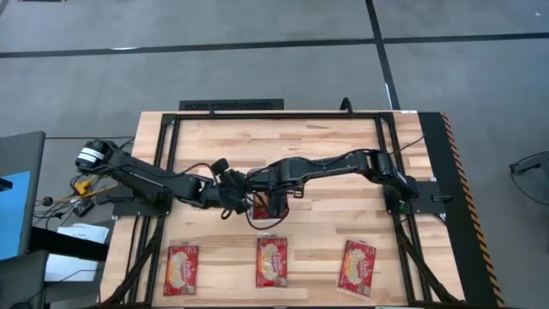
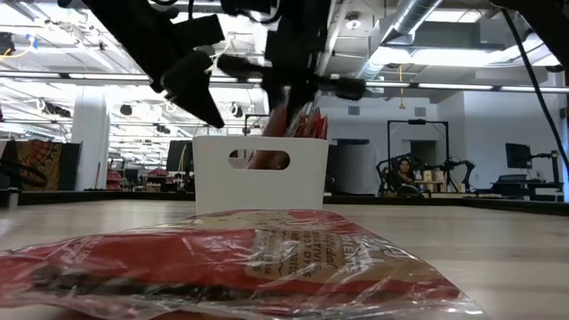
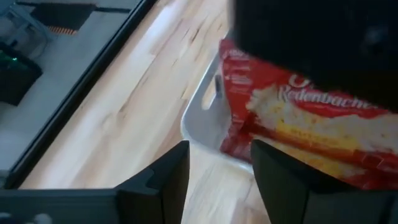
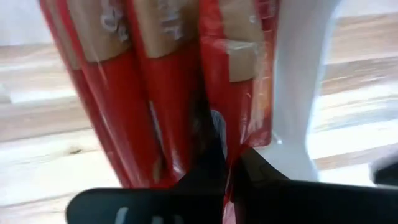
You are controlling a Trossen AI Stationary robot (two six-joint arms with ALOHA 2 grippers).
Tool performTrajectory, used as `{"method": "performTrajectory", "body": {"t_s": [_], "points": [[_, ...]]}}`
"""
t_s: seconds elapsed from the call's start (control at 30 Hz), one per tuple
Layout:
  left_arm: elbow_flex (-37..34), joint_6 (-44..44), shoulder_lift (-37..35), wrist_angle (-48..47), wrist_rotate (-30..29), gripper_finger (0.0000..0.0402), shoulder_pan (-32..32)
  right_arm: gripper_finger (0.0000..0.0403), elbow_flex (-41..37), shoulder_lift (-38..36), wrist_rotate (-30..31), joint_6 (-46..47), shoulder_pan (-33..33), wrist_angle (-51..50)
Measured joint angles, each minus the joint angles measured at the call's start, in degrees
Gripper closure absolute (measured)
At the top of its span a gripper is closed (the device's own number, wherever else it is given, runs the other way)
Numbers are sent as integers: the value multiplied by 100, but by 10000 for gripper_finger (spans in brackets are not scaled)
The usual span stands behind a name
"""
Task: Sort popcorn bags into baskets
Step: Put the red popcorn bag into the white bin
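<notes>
Nearest your table-level camera lies a flat red popcorn packet in crinkled clear wrap (image 2: 240, 262), with a pale yellow-white picture and lettering across its middle; it fills the foreground.

From above you can count three such packets in a row along the table's near edge: the left packet (image 1: 181, 268), the middle packet (image 1: 271, 262) and the right packet (image 1: 358, 264), each well apart from its neighbours on the pale wooden tabletop (image 1: 326, 223).

Behind them, at the table's centre, stands the small white rectangular plastic basket (image 2: 260, 173) with rounded corners and a slot handle. Your overhead view hides most of it under the two arms; the level view shows its whole front wall, with red packets (image 2: 298, 124) standing on end and rising above the rim. The right wrist camera lets you count three upright packets (image 4: 161, 93) side by side against the white wall; whether more sit behind them you cannot tell.

Your left gripper (image 3: 217, 177) hovers just beside the basket's left end, its dark fingers parted and holding nothing, a packet face (image 3: 311, 124) just beyond them. Your right gripper (image 4: 227, 165) reaches into the basket from above, fingers pinched together on the edge of one upright packet.
</notes>
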Motion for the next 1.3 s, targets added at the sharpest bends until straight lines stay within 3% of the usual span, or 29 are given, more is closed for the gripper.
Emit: {"method": "performTrajectory", "body": {"t_s": [0.3, 0.67, 0.97, 1.13, 1.3], "points": [[0, -359, -258, -882, -92, 243, -72, 357, -17, 68, -15, 22, -24, -109], [2, -275, -722, -967, -124, 244, -68, 328, -1, -75, -122, 275, -23, -273], [4, -229, -949, -870, -77, 244, -68, 261, 28, -249, -525, 606, -46, -186], [8, -272, -856, -661, 247, 244, -51, 228, 16, -432, -508, 1534, -129, -416], [7, 53, -540, -165, 630, 244, 19, 246, -13, -1020, -1499, 2594, -635, -1323]]}}
